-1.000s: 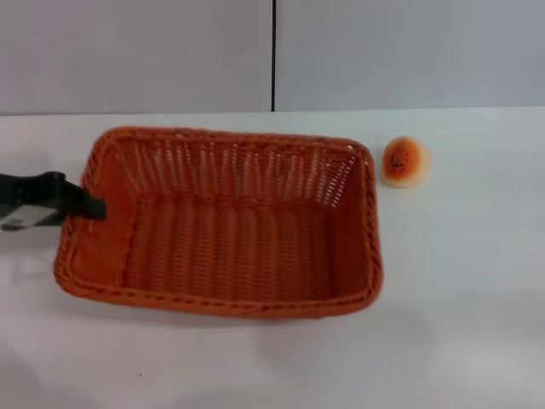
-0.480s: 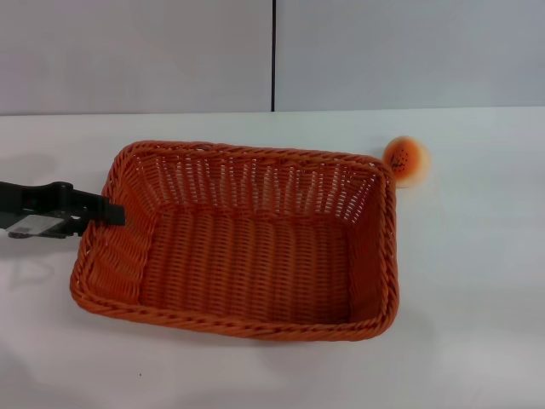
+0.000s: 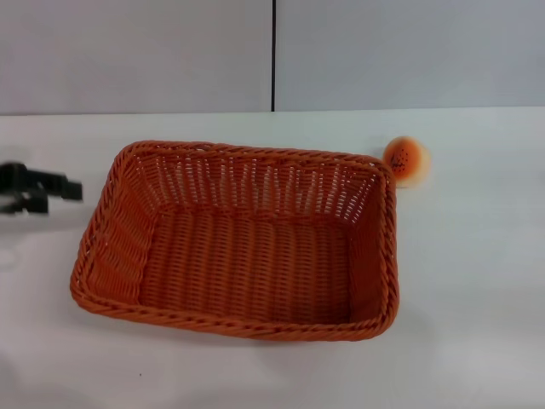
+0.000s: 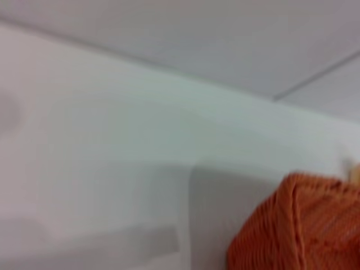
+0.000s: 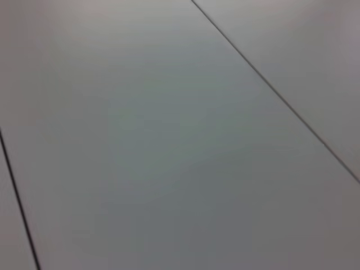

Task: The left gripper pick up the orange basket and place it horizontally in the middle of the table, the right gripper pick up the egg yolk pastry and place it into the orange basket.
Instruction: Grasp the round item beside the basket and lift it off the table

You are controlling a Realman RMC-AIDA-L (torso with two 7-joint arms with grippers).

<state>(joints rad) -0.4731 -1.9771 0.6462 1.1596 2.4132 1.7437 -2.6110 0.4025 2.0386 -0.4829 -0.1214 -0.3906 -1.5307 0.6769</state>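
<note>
Left gripper (image 3: pixel 61 189) off the left rim of orange basket (image 3: pixel 236 241), clear gap between tip and braid; holding nothing. Whether parted wide or narrow: cannot tell. Right gripper absent from the head view; right wrist view shows only plain grey panels, so presumably parked.

Orange basket flat on white counter (image 3: pixel 477 324), roughly central, long side running left to right with a slight skew. Egg yolk pastry (image 3: pixel 405 160) on counter just beside the far right corner of the basket, close to the rim, contact uncertain.

Risks, judged:
- Little room between pastry and basket corner. Descent of right gripper there likely to clip the rim, shoving the basket off centre or nudging the round pastry into a roll.
- Glossy domed top, small size: slip from a shallow pinch plausible.
- Sloped openwork wall could catch a finger on a low approach.

Change against half a second back: left gripper then at the left rim and gripping it, now released and drawn away leftward. Basket position and pastry position unchanged over that interval. One second back: basket farther left and pastry clear of its corner.
</note>
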